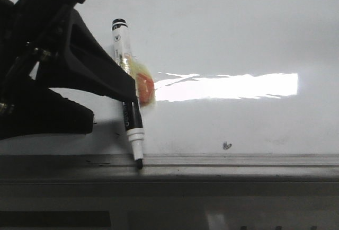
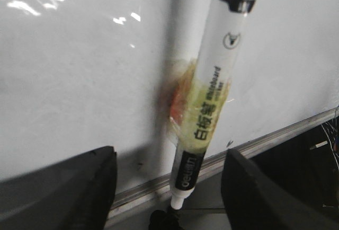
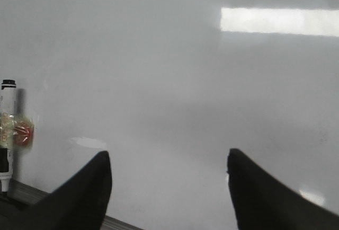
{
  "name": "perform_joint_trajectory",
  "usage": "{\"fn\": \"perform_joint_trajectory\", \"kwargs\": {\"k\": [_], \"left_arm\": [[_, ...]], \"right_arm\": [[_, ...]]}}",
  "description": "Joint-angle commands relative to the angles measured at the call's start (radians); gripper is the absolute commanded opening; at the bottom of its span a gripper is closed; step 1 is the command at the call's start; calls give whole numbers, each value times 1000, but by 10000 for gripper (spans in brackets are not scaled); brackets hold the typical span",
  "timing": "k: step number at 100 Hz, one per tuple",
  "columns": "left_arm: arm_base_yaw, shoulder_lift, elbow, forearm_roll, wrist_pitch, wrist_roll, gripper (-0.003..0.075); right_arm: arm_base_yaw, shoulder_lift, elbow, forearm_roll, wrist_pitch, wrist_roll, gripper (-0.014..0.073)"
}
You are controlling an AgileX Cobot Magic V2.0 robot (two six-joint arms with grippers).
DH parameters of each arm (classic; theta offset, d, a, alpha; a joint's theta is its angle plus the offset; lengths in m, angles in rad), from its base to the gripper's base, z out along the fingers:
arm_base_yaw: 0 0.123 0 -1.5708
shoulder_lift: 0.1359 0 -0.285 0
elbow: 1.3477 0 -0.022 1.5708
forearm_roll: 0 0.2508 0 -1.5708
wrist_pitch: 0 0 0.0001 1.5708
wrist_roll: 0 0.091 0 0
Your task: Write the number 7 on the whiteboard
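Left tool is wide open. Its two black fingers sit well apart, and the marker stands in the gap between them. In the left wrist view neither finger seems to touch the barrel. In the front view one finger crosses in front of the marker's middle, so contact can't be ruled out from there.

The marker is white with black bands and printing on it. It leans a bit, its back end up and away from the tool and its tip down on the grey rail just ahead of the fingers. There's a messy wad of yellowish tape around its middle with an orange-red bit in it, and that wad sits against the board.

The board is straight in front of both tools, glossy white and filling pretty much everything beyond the fingers. A bright strip of glare runs across it, out to the right of the left tool. A tiny dark fleck sits low on the board just above the rail, well off to that same side.

Right tool is open too. Its fingers are spread with nothing between them but plain board. The marker is off to its left, well apart from it.
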Motion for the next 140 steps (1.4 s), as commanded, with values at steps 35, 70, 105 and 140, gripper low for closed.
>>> {"fn": "perform_joint_trajectory", "kwargs": {"k": [35, 70, 105, 140], "left_arm": [[0, 26, -57, 5, -93, -1, 419], [0, 128, -57, -1, -78, -1, 417], [0, 130, -57, 1, -173, -1, -18], [0, 52, -77, 286, 35, 31, -20]], "right_arm": [[0, 19, -34, 7, -74, -12, 426], [0, 19, -34, 7, -74, -12, 426], [0, 19, -34, 7, -72, -12, 426], [0, 19, -34, 117, -67, -112, 426]]}}
